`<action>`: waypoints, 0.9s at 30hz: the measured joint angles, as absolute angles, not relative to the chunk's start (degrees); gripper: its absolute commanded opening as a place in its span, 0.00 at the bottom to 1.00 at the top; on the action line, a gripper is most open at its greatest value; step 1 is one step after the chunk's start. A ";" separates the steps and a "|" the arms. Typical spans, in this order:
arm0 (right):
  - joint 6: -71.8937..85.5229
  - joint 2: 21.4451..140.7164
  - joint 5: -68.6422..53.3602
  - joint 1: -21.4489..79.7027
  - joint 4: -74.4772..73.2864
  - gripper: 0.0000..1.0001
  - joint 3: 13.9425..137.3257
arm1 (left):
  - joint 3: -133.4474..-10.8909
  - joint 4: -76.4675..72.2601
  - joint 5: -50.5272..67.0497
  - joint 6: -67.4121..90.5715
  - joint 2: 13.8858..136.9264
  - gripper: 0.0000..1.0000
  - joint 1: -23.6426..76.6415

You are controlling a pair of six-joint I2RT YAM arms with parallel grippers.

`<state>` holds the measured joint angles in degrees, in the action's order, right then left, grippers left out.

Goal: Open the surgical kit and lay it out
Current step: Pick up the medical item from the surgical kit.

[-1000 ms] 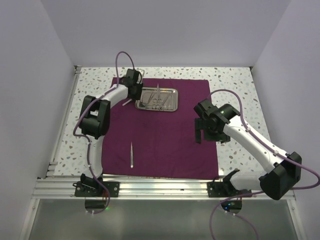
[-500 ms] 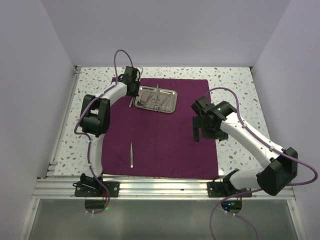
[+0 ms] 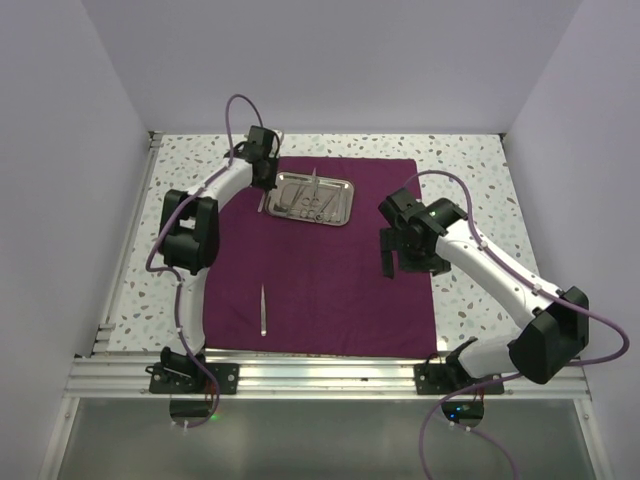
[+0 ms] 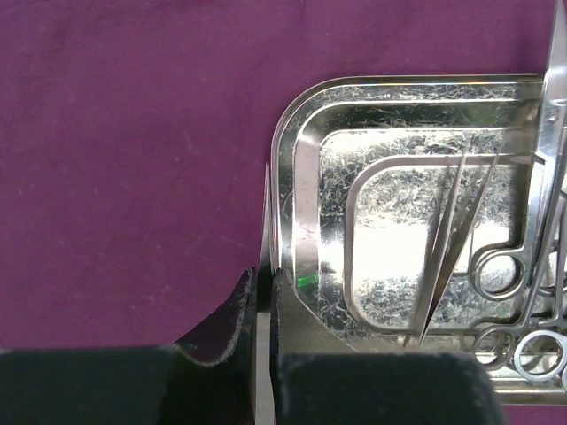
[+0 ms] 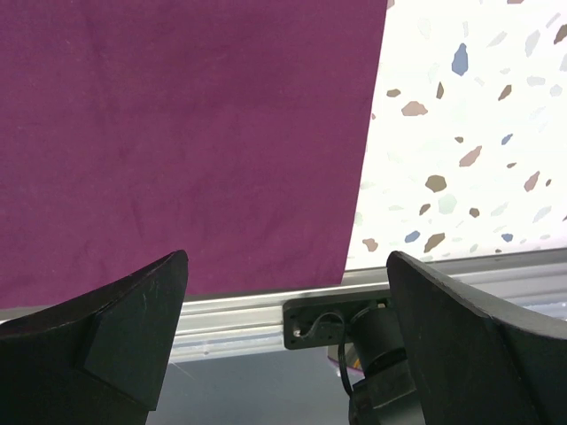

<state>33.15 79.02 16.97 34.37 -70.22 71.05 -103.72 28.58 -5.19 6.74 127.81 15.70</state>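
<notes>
left gripper (image 4: 263, 282) tight on slim silver instrument (image 4: 265, 221) beside tray (image 4: 289, 177)

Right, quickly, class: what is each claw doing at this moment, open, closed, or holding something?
Left claw: closed on a thin silver tool beside the tray.
Right claw: open, holding nothing, above the cloth.

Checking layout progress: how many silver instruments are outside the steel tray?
2: slim silver tweezers on the dark purple cloth near the front; a thin silver instrument pinched in the left gripper beside the tray.
</notes>
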 measured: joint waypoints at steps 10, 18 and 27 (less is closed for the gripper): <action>31.73 78.89 16.93 34.37 -69.38 0.98 71.09 | -97.32 27.33 -5.19 9.28 126.39 0.00 15.35; 30.65 77.87 16.80 34.37 -69.23 0.98 71.00 | -93.49 28.27 -6.68 9.98 122.74 0.00 15.33; 28.73 80.16 15.31 34.39 -67.37 0.98 71.59 | -94.52 31.20 -6.90 10.26 115.24 0.00 14.59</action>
